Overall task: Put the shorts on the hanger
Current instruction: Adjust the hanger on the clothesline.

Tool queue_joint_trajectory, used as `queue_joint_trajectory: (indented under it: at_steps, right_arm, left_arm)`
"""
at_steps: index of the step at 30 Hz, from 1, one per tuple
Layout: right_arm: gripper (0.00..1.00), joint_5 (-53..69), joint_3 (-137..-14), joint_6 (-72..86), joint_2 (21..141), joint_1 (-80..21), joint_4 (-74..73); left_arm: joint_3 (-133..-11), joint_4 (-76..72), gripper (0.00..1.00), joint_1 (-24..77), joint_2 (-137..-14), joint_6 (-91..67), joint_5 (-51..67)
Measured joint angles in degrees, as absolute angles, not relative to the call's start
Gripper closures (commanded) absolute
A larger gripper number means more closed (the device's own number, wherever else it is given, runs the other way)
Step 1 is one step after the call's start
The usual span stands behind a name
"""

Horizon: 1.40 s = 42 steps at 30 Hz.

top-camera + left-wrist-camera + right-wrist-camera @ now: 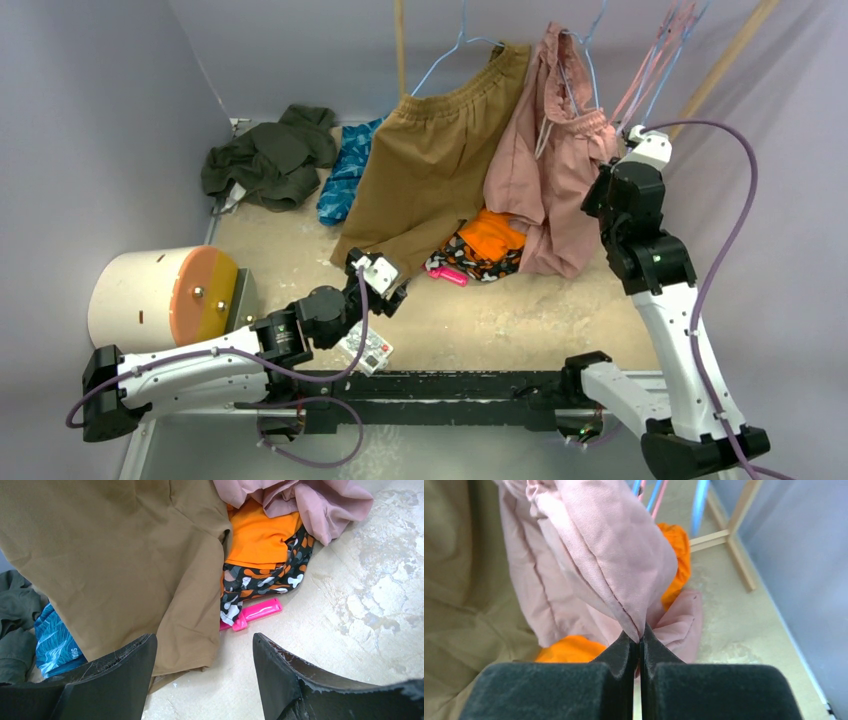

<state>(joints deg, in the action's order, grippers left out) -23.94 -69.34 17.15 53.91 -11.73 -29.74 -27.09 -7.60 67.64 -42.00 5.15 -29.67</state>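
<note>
The dusty-pink shorts [545,170] hang bunched from the light-blue wire hanger [592,70] at the back right, their lower end resting on the table. My right gripper [640,637] is shut on a folded seam of the shorts [599,565], with the fabric pinched between the fingertips. In the top view this gripper [608,165] presses against the shorts' right side. My left gripper [204,640] stands open well above the table by the tan hem, holding nothing; in the top view the left gripper [378,272] is near the table's middle. A corner of the shorts [320,500] shows there.
Larger tan-brown shorts [430,170] hang left of the pink ones. An orange garment [490,235], a patterned cloth and a pink marker [257,612] lie beneath. Dark green [270,160] and blue [345,175] clothes lie back left. A cylinder [160,295] sits left. Pink hangers [650,70] hang right.
</note>
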Motion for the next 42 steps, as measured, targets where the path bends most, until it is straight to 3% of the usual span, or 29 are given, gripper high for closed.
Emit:
queue_joint_trajectory:
  at_steps: [21, 22, 25, 27, 32, 37, 42]
  right_arm:
    - [1.00, -44.80, -75.26, 11.66, 51.37, -11.73, -28.56]
    - [0.97, -45.04, -75.37, 11.44, 51.42, -11.73, -28.21]
    - [0.63, -43.94, -75.64, 11.29, 51.37, -11.73, -27.99]
    - [0.51, -41.80, -75.64, 11.73, 51.29, -11.73, -28.16]
    - [0.41, -35.00, -75.35, 12.58, 50.00, -11.73, -29.02]
    - [0.38, -30.94, -75.20, 13.43, 47.77, -11.73, -30.33]
    - [0.32, -27.86, -75.20, 13.89, 45.15, -11.73, -31.27]
  left_arm:
    - [-27.11, -7.60, 0.29, 67.64, -42.57, 5.13, -31.64]
    - [-27.11, -7.57, 0.28, 67.64, -42.65, 5.10, -31.73]
    - [-27.11, -7.77, 0.19, 67.64, -43.18, 3.88, -32.45]
    - [-27.29, -8.56, 0.19, 67.64, -44.12, 1.45, -33.87]
    - [-34.72, -7.88, 0.19, 67.24, -51.92, -8.40, -35.70]
    - [-44.60, -11.18, 0.19, 67.16, -61.01, -14.98, -29.41]
    - [-54.17, -13.26, 0.26, 67.31, -72.71, -20.03, -24.88]
